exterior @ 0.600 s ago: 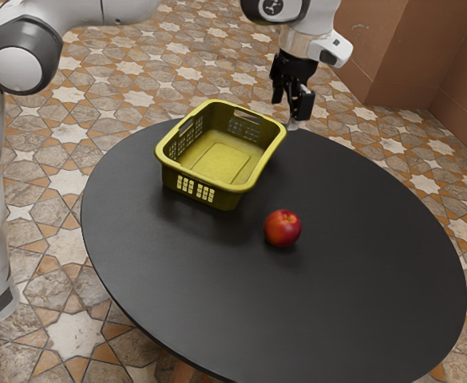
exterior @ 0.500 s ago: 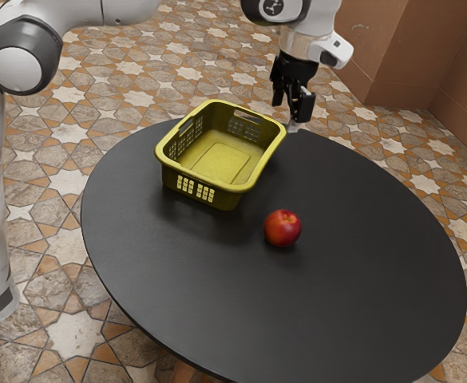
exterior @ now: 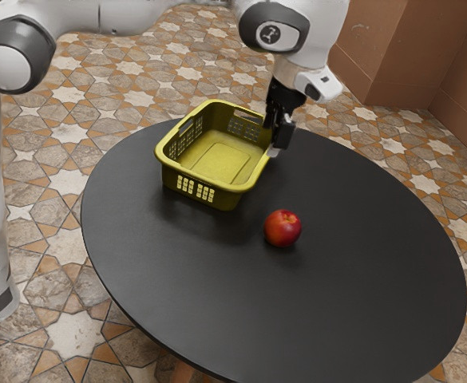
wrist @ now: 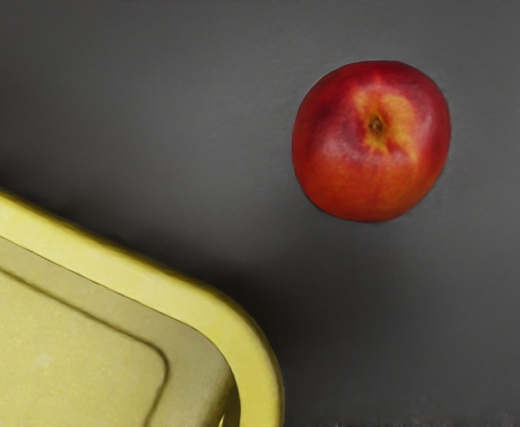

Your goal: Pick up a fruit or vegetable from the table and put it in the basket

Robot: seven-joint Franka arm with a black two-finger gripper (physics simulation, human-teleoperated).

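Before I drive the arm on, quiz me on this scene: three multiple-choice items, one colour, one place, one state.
1. Colour of the basket?
A) blue
B) yellow
C) white

2. Place of the fruit?
A) in the basket
B) on the floor
C) on the table

3. State of the basket?
A) upright
B) on its side
C) upside down

1 B: both views show yellow rim and walls.
2 C: it sits on the dark top, outside the basket.
3 A: its opening faces up, its bottom visible inside.
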